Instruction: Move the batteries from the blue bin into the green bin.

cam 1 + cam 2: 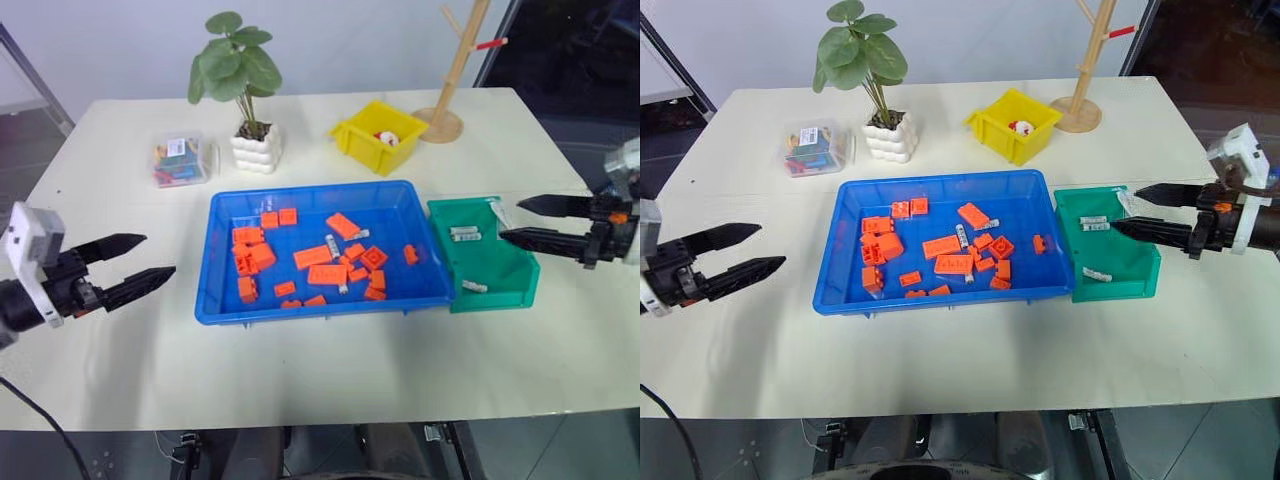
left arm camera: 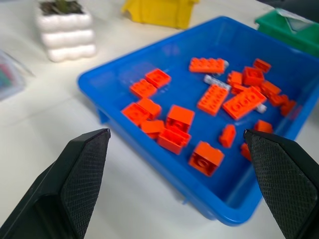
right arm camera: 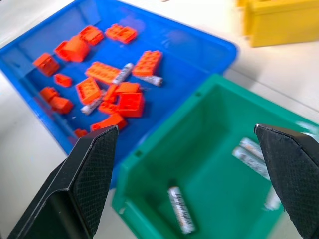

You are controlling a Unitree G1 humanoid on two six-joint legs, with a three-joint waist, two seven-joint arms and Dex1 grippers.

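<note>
The blue bin (image 1: 215, 290) is smooth, glossy plastic, as are the green bin (image 1: 525, 283) and the yellow bin (image 1: 350, 138). The orange bricks (image 1: 327, 274) look like matt plastic with studs. The batteries (image 1: 464, 233) have a silvery, metallic sheen. The table (image 1: 120, 370) is pale and matt. The stand (image 1: 452, 85) is bare wood. Each gripper's fingers (image 2: 82, 169) are black with a fine cross-hatched grip texture.

Office-like test room, white table (image 1: 300, 370), potted plant (image 1: 240, 80), wooden rack (image 1: 455, 70), sorting bins
</note>
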